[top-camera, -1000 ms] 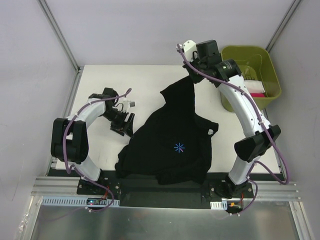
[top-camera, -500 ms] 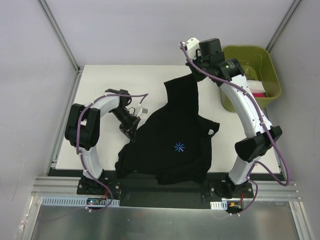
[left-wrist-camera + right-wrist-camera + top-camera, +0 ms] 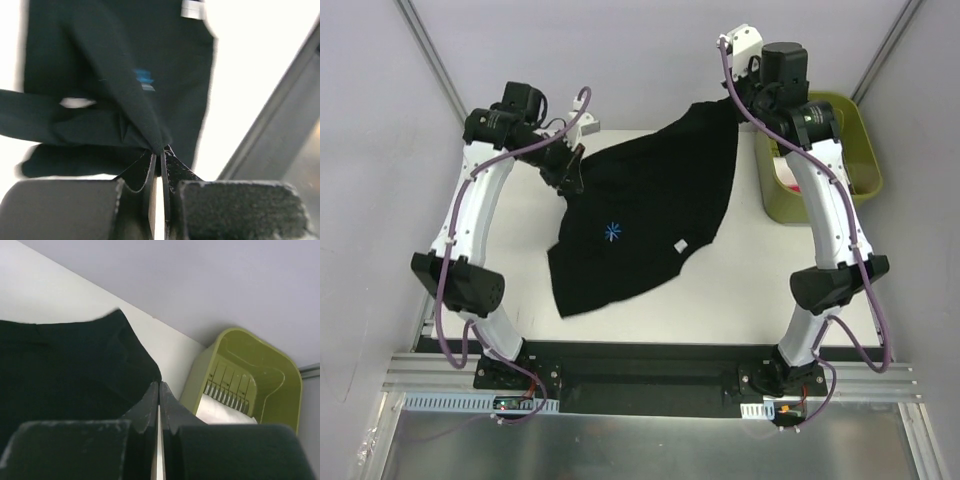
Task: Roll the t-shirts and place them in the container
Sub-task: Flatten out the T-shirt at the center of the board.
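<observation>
A black t-shirt [image 3: 645, 195] hangs stretched between my two grippers above the white table [image 3: 770, 280], its lower part draped toward the front left. The blue starburst logo [image 3: 612, 233] and a small white label [image 3: 680, 247] face up. At the back left, my left gripper [image 3: 570, 172] is shut on a bunched edge of the t-shirt [image 3: 100, 75], pinched at its tips [image 3: 161, 151]. My right gripper [image 3: 733, 100], raised at the back right, is shut on another edge of the t-shirt [image 3: 65, 370], the cloth caught at its tips [image 3: 159, 384].
An olive-green bin [image 3: 850, 150] stands at the back right corner, just right of the right arm, with white and pink items inside; it also shows in the right wrist view [image 3: 260, 375]. Grey walls and metal frame posts [image 3: 440, 70] enclose the table.
The left gripper shut on the t-shirt's left side and lifted it to the back left. The right gripper rose and moved right. The crumpled shirt now spreads out between them.
</observation>
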You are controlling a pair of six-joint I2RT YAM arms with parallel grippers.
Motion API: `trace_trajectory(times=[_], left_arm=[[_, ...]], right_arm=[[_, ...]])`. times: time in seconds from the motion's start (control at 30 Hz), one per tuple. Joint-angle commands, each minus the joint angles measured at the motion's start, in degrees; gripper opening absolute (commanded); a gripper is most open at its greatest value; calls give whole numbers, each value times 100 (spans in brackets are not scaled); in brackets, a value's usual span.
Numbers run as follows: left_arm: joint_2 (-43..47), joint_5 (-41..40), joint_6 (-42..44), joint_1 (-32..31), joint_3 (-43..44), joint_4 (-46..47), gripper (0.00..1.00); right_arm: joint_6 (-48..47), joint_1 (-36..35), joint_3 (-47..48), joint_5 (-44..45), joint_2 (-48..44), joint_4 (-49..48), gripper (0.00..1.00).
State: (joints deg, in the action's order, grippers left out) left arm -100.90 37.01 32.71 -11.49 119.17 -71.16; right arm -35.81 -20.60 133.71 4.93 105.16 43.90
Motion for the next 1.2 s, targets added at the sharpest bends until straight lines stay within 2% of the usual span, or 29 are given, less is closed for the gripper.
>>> trace_trajectory(times=[0.0,0.07,0.1,0.13,0.17,0.2,0.3,0.4,0.43,0.57,0.63,0.77,0.83,0.97,1.03,1.17], left_arm=[[650,621,262,-563,-1557,-1577,1],[1010,867,210,-819,-2290,-1577,6],[1133,999,157,-916,-2868,-1577,9],[1360,1227,105,-986,-3091,-1525,11],[1458,1238,52,-970,-3232,-1489,19],[1538,1203,86,-961,-3312,-1480,30],[1714,870,131,-952,-3068,-1384,43],[1391,326,-132,-821,-2707,-980,49],[1259,124,-290,-777,-2663,-796,50],[783,-807,-1002,-601,-2626,-181,54],[686,-1046,-1442,-583,-2837,110,55],[704,-1485,-1408,-522,-3820,680,55],[607,-1872,-1416,-346,-3980,1145,56],[133,-1820,-1469,312,-3447,1245,56],[-139,-2100,-1311,602,-3226,1245,57],[-903,-2023,-1494,1077,-2200,579,58]], right_arm=[[-31,-67,-204,-448,-751,-304,1],[-92,-67,-737,-965,-1102,-22,1],[-101,-67,-1037,-1037,-1260,4,1],[-127,-67,-1284,-1099,-1610,65,1],[-206,-84,-1512,-1308,-1778,153,1],[-276,-102,-1993,-1432,-1919,258,1],[-392,-137,-3012,-1723,-2438,759,1],[-94,-50,-3894,-1592,-2834,857,0],[-6,-15,-4392,-1609,-2878,857,1],[390,196,-4994,-1696,-2984,690,1],[452,249,-5065,-1732,-2932,620,1],[505,390,-4996,-1750,-2712,488,1],[557,416,-4899,-1837,-2598,444,1],[602,416,-4775,-1908,-2519,461,1],[602,416,-4801,-1925,-2492,479,1],[672,416,-4846,-1978,-2439,462,1]])
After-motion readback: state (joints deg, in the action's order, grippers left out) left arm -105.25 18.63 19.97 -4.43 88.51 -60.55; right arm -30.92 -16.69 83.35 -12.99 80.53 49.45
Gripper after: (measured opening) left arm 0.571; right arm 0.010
